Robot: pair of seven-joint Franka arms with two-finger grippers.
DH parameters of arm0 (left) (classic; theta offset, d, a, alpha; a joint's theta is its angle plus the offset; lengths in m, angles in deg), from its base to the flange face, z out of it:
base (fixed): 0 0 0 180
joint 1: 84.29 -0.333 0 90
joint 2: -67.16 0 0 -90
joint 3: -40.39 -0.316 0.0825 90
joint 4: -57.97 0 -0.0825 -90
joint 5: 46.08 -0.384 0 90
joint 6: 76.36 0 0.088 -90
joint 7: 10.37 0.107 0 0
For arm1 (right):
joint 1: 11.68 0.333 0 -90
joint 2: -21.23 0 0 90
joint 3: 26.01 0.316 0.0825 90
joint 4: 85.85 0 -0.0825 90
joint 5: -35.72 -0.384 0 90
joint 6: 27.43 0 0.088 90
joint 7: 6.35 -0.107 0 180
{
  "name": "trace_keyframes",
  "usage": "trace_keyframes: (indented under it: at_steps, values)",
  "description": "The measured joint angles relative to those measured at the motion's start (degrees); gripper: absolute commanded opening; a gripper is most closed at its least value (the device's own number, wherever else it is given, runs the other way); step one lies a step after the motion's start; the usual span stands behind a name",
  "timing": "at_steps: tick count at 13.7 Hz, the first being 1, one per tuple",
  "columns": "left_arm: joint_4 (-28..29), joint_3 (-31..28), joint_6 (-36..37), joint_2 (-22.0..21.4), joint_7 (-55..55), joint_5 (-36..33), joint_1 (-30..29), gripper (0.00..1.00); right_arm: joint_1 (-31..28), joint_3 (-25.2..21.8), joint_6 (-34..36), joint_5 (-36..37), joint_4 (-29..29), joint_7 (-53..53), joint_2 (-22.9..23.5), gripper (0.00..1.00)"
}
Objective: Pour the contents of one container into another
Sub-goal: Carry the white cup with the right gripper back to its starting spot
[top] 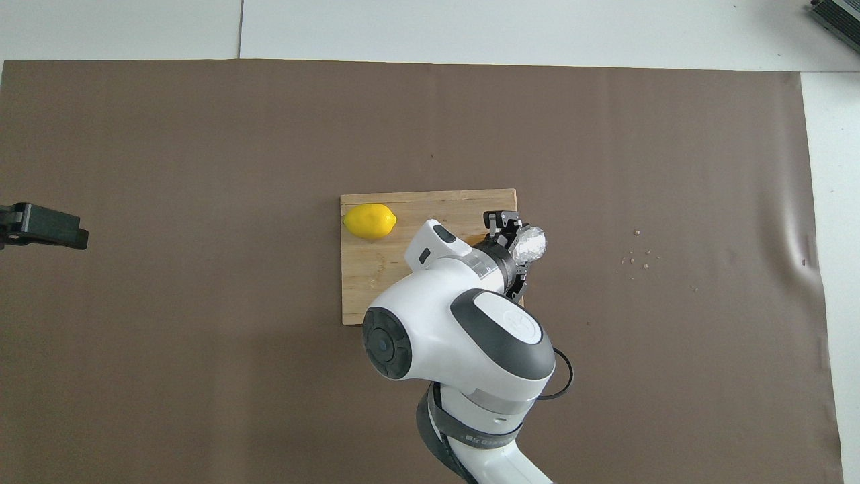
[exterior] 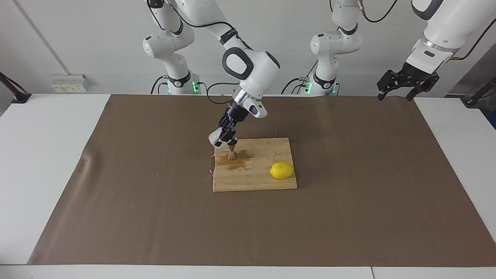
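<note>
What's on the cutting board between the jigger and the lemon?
Only a brown wet stain spread around the jigger; toward the lemon the cutting board is bare wood, seen in the facing view.

Crinkled translucent cup (exterior: 214, 136), wooden board (exterior: 267, 182) (matt).

Illumination is bright, even and diffuse in both views, apparently from overhead. Shadows are soft: a faint one lies under the lemon (exterior: 281, 170) at its 6 o'clock edge, and another under the right arm (top: 463, 336) on the brown mat (exterior: 348, 193). The white wall (exterior: 97, 46) shows no glare. Focus is adequate throughout, with slight softness on small items. No marked edge distortion is visible.
</note>
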Motion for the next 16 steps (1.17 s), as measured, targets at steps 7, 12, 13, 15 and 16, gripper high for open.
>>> trace_keyframes:
  at_steps: [7, 12, 13, 15, 16]
  values:
    - [0.00, 0.00, 0.00, 0.00, 0.00, 0.00, 0.00, 1.00, -8.75, -0.08, -3.14, -15.87, -0.03, 9.03, -2.58, 0.00]
    - [0.00, 0.00, 0.00, 0.00, 0.00, 0.00, 0.00, 1.00, -16.04, -0.16, -3.29, -23.18, -0.15, 19.39, -2.58, 0.00]
    - [0.00, 0.00, 0.00, 0.00, 0.00, 0.00, 0.00, 1.00, -17.65, -0.18, -3.29, -24.71, -0.24, 22.21, -2.58, 0.00]
    - [0.00, 0.00, 0.00, 0.00, 0.00, 0.00, 0.00, 1.00, -20.97, -0.21, -3.54, -26.41, -0.37, 27.21, -2.58, 0.00]
    - [0.00, 0.00, 0.00, 0.00, 0.00, 0.00, 0.00, 1.00, -22.51, -0.21, -4.41, -28.14, -0.66, 29.97, -2.57, 0.00]
